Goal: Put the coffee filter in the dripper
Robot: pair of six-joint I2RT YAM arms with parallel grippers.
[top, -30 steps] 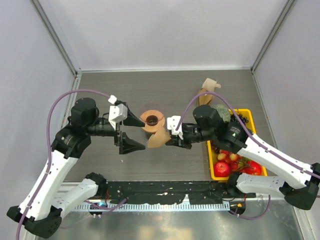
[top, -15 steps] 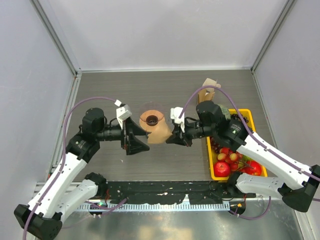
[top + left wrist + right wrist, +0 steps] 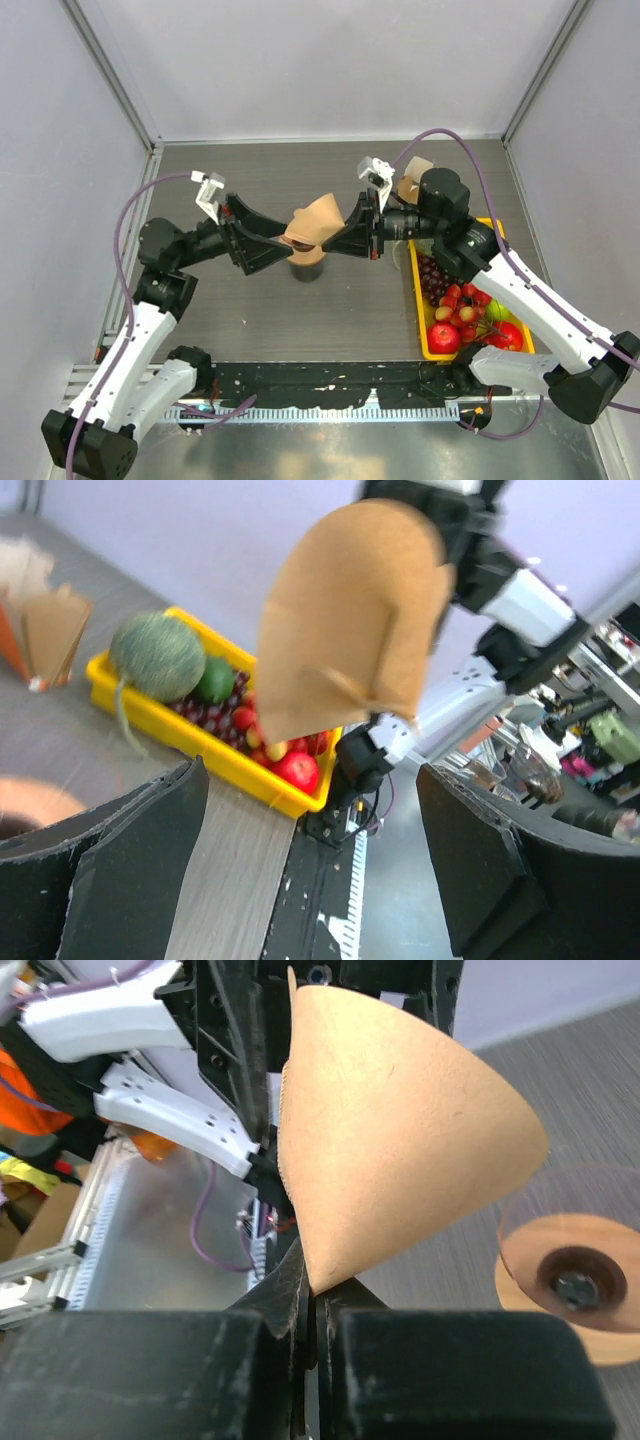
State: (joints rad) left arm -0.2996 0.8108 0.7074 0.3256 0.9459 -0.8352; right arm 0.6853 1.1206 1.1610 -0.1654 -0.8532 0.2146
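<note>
Far left, we see the left arm reaching in over the table (image 3: 300, 330), w/ the left gripper (image 3: 287, 247) released. Its two black fingers (image 3: 130, 870) are spread wide w/ nothing btwn them, and their tips sit just beside the dripper (image 3: 307, 270). The dripper stands on the table near the centre. In the right wrist cam we make out its orange-brown collar and dark centre hole, both uncovered.

Over it in the top view hangs the coffee filter (image 3: 318, 218), a tan paper cone puffed open. It overlaps the dripper's top from that angle but isn't seated in it. In the left wrist cam it hangs mid-air, clear of the open fingers.

Next comes the right gripper (image 3: 345, 238), clenched on the coffee filter. The right wrist cam shows the jaws pinched tight on the paper's lower edge.

Further right, toward the back, a bunch of brown filters (image 3: 413, 182) stands upright. Just beside it is the yellow tray (image 3: 497, 228) w/ a green melon (image 3: 155, 655), a lime (image 3: 213, 678), dark grapes (image 3: 432, 280) and red apples (image 3: 445, 337).
</note>
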